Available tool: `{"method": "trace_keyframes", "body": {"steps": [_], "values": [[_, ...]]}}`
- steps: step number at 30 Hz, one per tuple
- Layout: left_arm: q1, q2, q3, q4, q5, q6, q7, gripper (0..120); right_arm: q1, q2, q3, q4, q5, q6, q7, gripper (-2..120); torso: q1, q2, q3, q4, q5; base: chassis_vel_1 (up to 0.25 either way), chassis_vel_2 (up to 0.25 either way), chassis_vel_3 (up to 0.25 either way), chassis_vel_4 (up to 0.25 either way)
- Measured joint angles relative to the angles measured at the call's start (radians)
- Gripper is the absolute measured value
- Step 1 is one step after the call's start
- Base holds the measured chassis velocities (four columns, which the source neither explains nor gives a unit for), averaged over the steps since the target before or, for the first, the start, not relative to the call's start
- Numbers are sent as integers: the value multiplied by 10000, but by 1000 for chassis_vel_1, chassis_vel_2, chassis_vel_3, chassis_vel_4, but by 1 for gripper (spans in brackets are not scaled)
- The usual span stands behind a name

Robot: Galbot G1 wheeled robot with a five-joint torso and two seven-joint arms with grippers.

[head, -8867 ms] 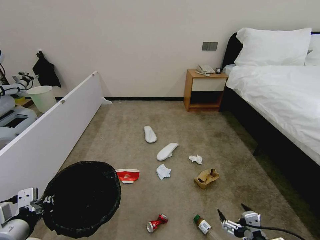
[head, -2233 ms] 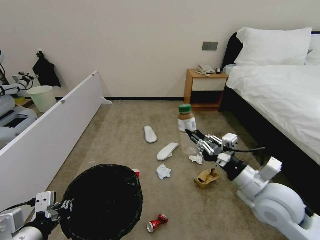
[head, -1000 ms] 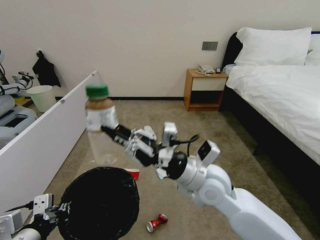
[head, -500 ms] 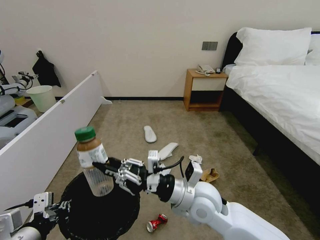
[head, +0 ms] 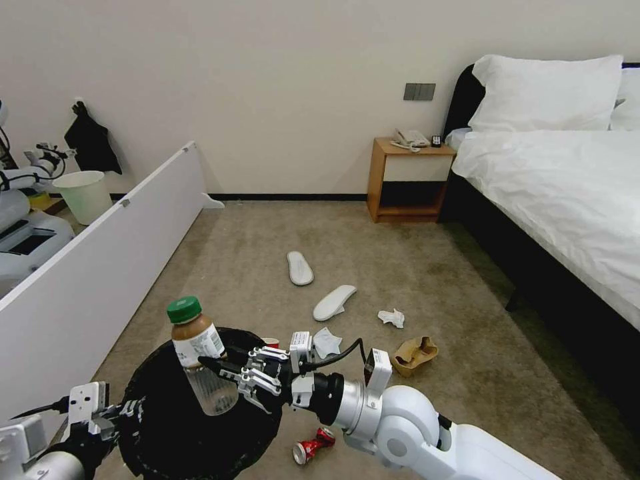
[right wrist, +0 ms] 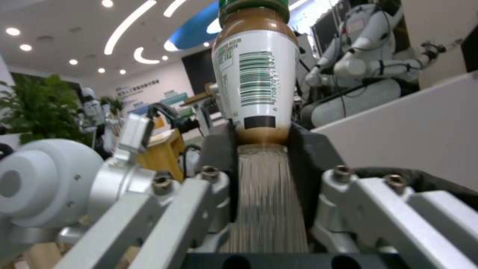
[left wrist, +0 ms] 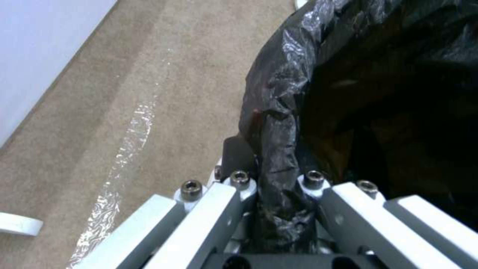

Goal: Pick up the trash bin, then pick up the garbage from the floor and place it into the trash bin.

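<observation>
One trash bin (head: 167, 427), lined with a black bag, hangs from the left gripper (head: 127, 410), whose jaws are clenched on the bag-covered rim (left wrist: 279, 179). Over the bin's mouth the right gripper (head: 207, 365) grasps one upright green-capped bottle (head: 199, 360), jaws pressed to either side of its clear body below the label. Beyond those jaws on the carpet (head: 400, 267) lie two white slippers (head: 300, 268) (head: 334, 303), two crumpled tissues (head: 326, 342) (head: 392, 317) and one cardboard box (head: 413, 355). One red cup's edge (head: 271, 343) peeks just past the bin's rim. One crushed red can (head: 313, 445) lies below the right arm.
</observation>
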Motion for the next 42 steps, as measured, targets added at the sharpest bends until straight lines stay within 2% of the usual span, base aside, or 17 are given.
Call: {"method": "trace_keyframes", "body": {"steps": [4,5,6,9,10,12,13,14,15,17,18,21,26,33,36,38,42], "values": [[14,10,-35,-15,-49,0,-4,3,-80,-50,10,8,-42,-50,90,35,0,0,0,-1,1,0,0,0,0],[-6,15,-46,-12,-60,1,-6,3,-128,-71,32,44,-55,-59,128,43,0,0,0,-1,0,0,0,0,0],[-6,15,-46,-12,-60,1,-6,3,-128,-71,32,44,-55,-59,128,43,0,0,0,-1,0,0,0,0,0],[-61,17,-47,59,-60,0,-25,3,-164,-107,73,101,-108,-86,144,59,0,0,0,0,0,0,0,0,0],[-61,17,-47,59,-60,0,-25,3,-164,-107,73,101,-108,-86,144,59,0,0,0,0,0,0,0,0,0],[-94,43,-76,82,-63,0,-25,3,-163,-153,130,160,-113,-176,140,67,0,0,0,-1,0,0,0,0,0],[-94,43,-76,82,-63,0,-25,3,-163,-153,130,160,-113,-176,140,67,0,0,0,-1,0,0,0,0,0],[-100,53,-92,87,-67,0,-24,3,-152,-164,141,181,-110,-192,134,73,0,0,0,-2,0,0,0,0,0],[-100,53,-92,87,-67,0,-24,3,-152,-164,141,181,-110,-192,134,73,0,0,0,-2,0,0,0,0,0],[-102,65,-119,87,-96,0,-23,3,-49,-180,174,271,-66,-202,66,87,0,0,0,0,0,0,0,0,0],[-102,65,-119,87,-96,0,-23,3,-49,-180,174,271,-66,-202,66,87,0,0,0,0,0,0,0,0,0],[-104,25,-90,87,-84,0,-25,3,50,-175,240,383,-42,-160,-96,99,0,0,0,0,0,0,0,0,0],[-98,14,-77,86,-70,0,-30,3,126,-150,385,494,-46,92,-278,100,0,0,0,-1,0,0,0,0,0],[-83,-27,-191,209,-24,0,-20,3,174,-16,1447,641,-172,501,-409,100,0,0,0,0,0,0,0,0,0],[-53,-94,-335,212,-10,0,32,3,88,-79,1959,653,-184,534,-65,100,0,0,0,0,0,0,0,0,0],[-92,-203,-494,252,-1,0,76,3,-327,-96,2608,482,-583,650,651,100,0,0,0,1,1,0,0,0,0],[-127,-221,-554,261,-34,0,78,3,-926,-87,3203,472,-814,595,1262,100,0,0,-1,-3,2,0,0,0,0]]}}
